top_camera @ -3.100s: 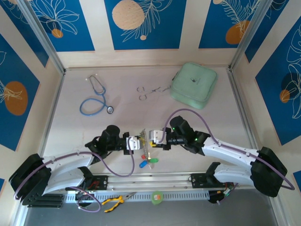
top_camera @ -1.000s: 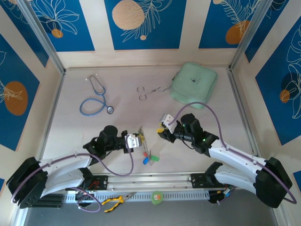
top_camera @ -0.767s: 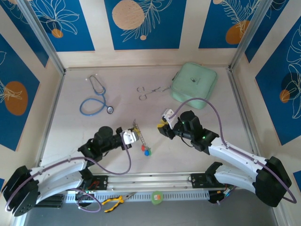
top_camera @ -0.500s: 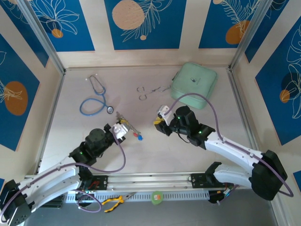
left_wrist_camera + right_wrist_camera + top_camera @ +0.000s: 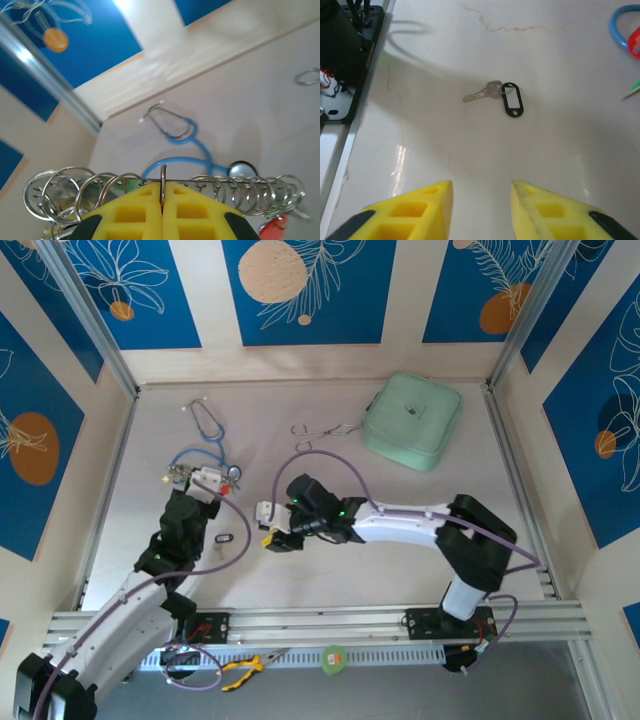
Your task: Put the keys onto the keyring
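Nearest me, the right gripper [image 5: 481, 191] is hovering with its yellow jaws parted and empty, looking down on a black-tagged key [image 5: 487, 93] lying flat on the pale table [image 5: 420, 490]. I'm judging that key light, thin, rigid and slippery on the smooth top, so its plastic tag or head is offering the better pinch. Further in, the left gripper [image 5: 162, 192] is clenching the keyring [image 5: 215, 186], a stiff wire bar strung with split rings, a red tag [image 5: 272, 227] showing by its end. Beyond are lying a blue stethoscope [image 5: 202, 148], steel forceps [image 5: 318, 428] and a mint pouch [image 5: 412, 420], with blue leaf-patterned walls [image 5: 300, 290] closing the room.
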Controlling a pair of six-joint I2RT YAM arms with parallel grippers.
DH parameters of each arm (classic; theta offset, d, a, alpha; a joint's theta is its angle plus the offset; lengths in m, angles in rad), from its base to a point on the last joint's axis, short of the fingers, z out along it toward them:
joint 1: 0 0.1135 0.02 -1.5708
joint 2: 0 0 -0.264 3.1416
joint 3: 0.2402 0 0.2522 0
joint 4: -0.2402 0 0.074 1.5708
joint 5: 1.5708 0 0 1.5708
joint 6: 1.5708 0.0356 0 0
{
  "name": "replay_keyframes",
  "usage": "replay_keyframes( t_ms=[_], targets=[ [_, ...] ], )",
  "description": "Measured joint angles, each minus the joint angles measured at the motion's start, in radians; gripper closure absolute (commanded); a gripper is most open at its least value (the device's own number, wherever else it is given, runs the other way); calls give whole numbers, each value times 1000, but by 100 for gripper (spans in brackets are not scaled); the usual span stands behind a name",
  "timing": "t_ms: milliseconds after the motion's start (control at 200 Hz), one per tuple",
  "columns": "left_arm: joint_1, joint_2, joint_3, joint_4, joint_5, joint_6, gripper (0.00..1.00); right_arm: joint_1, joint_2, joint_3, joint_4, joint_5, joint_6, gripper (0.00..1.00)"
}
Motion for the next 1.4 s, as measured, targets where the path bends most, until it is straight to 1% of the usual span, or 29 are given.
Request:
replay_keyframes(
  t_ms=[165, 330, 630, 885, 945, 1025, 1130, 1190, 1260, 1400],
  targets=[
    [108, 22, 0, 53, -14, -35, 100, 30, 195, 161, 24, 11, 21, 56],
    [169, 31, 0, 94, -13, -45, 100, 54, 347, 318, 27, 34, 89, 54],
    [183, 39, 16, 122, 6, -45, 100, 92, 529, 543, -9, 77, 256, 52],
    [185, 24, 30, 121, 43, -45, 100, 105, 647, 674, -93, 145, 299, 53],
    [185, 16, 31, 121, 47, -45, 100, 108, 659, 702, -121, 153, 294, 55],
    [185, 8, 31, 116, 51, -45, 100, 112, 659, 716, -151, 188, 280, 62],
    [185, 2, 32, 106, 66, -45, 100, 119, 650, 697, -152, 241, 243, 76],
    [185, -3, 33, 97, 76, -45, 100, 122, 620, 648, -142, 258, 236, 86],
    [185, -8, 33, 85, 95, -46, 100, 120, 555, 556, -145, 273, 229, 94],
    [184, -13, 50, 39, 166, -53, 100, 102, 381, 323, -179, 290, 230, 98]
  ],
)
